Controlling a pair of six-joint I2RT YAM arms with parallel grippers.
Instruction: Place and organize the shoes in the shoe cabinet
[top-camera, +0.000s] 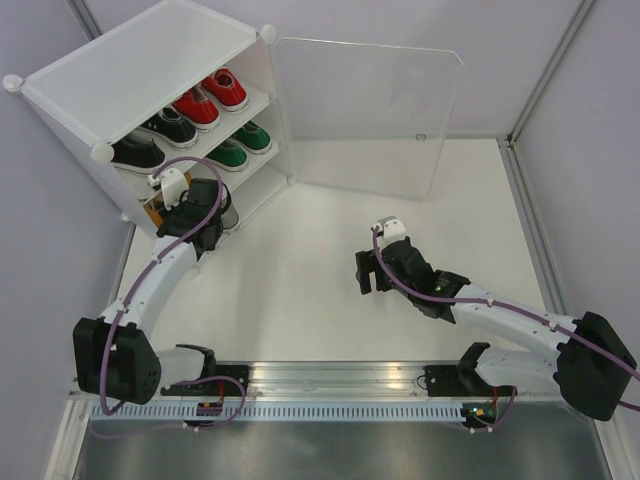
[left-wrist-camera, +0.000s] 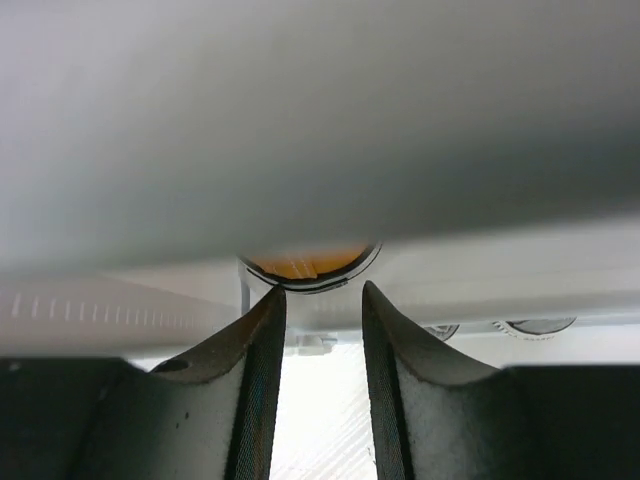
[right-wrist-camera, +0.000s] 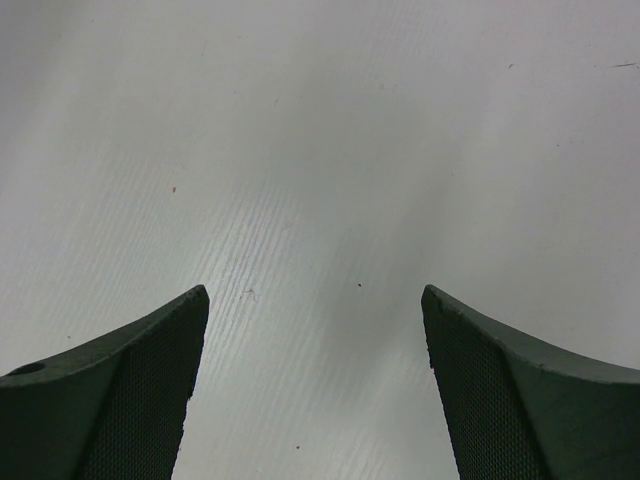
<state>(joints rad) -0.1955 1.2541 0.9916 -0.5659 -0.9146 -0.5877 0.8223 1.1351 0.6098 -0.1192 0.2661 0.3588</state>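
Note:
The white shoe cabinet (top-camera: 140, 70) stands at the far left with its clear door (top-camera: 370, 115) swung open to the right. The red pair (top-camera: 212, 95) and the black pair (top-camera: 155, 138) sit on the top shelf, and the green pair (top-camera: 240, 145) on the middle shelf. An orange shoe (top-camera: 154, 212) lies on the middle shelf, with a grey shoe (top-camera: 230, 213) on the bottom tier. My left gripper (top-camera: 186, 205) is at the middle shelf's opening. In the left wrist view it (left-wrist-camera: 318, 292) is narrowly open and empty, with its tips just short of the orange shoe's rounded end (left-wrist-camera: 310, 265). My right gripper (top-camera: 373, 272) is wide open and empty over the bare table (right-wrist-camera: 320, 150).
A cabinet shelf panel (left-wrist-camera: 320, 120) fills the upper left wrist view, close above the fingers. The open door stands upright across the far middle of the table. A metal rail (top-camera: 330, 380) runs along the near edge by the arm bases.

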